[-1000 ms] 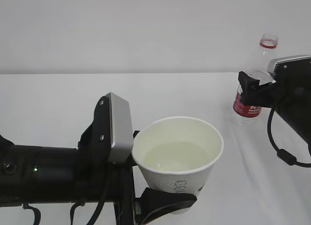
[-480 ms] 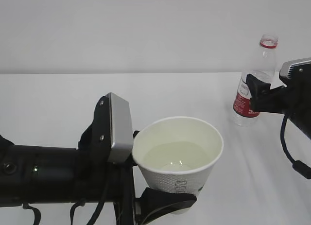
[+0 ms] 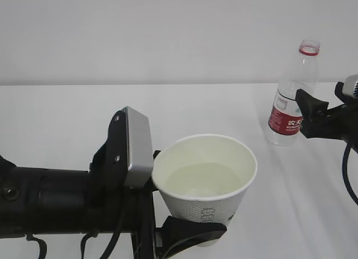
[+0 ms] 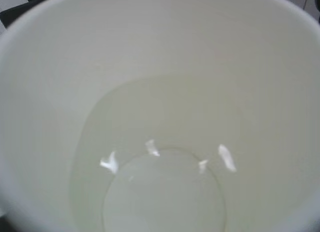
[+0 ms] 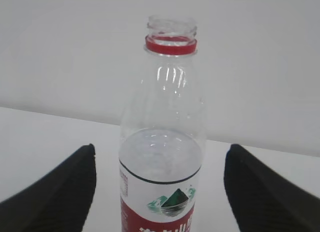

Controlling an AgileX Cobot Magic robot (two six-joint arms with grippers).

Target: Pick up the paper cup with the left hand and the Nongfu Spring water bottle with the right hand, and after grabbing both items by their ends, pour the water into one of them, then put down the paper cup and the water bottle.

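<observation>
The white paper cup [image 3: 205,183] hangs low in the middle of the exterior view, upright, with my left gripper [image 3: 182,211] shut on its lower part. Clear water [image 3: 200,179] lies in it. In the left wrist view the cup's cream inside [image 4: 160,56] fills the picture, water [image 4: 165,192] at the bottom, and the fingers are hidden. The Nongfu Spring water bottle [image 3: 292,99] stands upright and uncapped on the table at the right. My right gripper [image 3: 321,105] is open just right of it. In the right wrist view the bottle [image 5: 162,157] stands between the fingertips [image 5: 80,177] with a gap on each side.
The white table [image 3: 84,113] runs back to a plain white wall. The left arm's black body and silver plate [image 3: 137,147] fill the lower left. A black cable [image 3: 349,183] hangs from the right arm at the right edge.
My right gripper has drawn back to the right, away from the bottle, which stays standing on the table. The left arm and the cup have not moved.
</observation>
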